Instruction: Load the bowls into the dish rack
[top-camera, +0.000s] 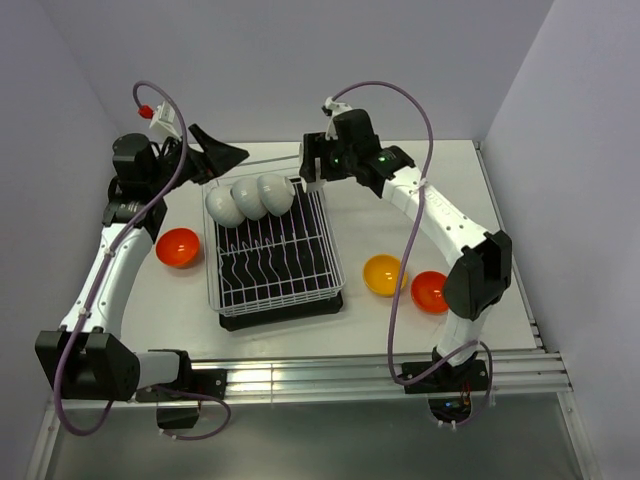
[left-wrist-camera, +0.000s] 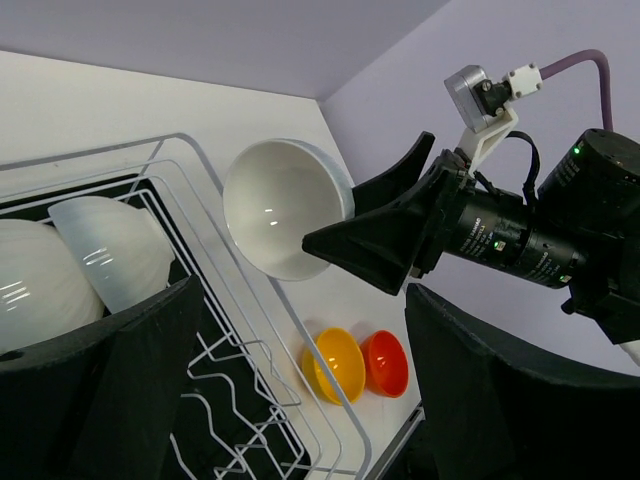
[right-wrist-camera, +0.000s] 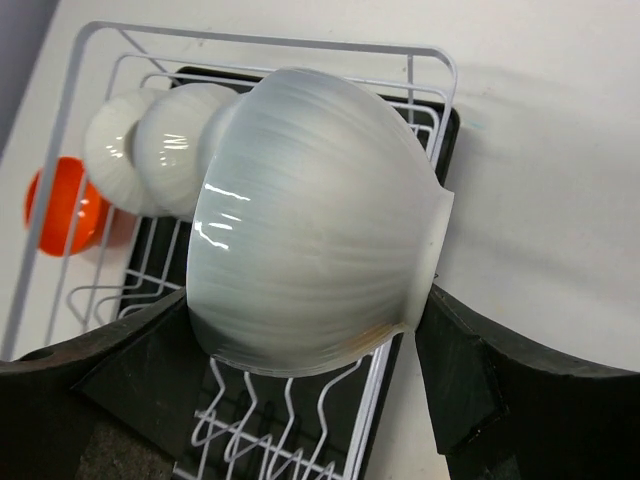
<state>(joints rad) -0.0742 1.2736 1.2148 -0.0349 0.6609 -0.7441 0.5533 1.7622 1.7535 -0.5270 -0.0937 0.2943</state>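
Observation:
The white wire dish rack stands on its black tray at the table's middle. Three white bowls stand on edge at its far end. My right gripper is shut on a fourth white bowl, which hangs tilted over the rack's far right corner beside them. In the left wrist view that bowl faces me. My left gripper hovers open and empty behind the rack's far left corner. On the table lie a red bowl, a yellow bowl and another red bowl.
The lone red bowl lies left of the rack; the yellow and red pair lies right of it, near the right arm's base. Purple walls close in the table at the back and both sides.

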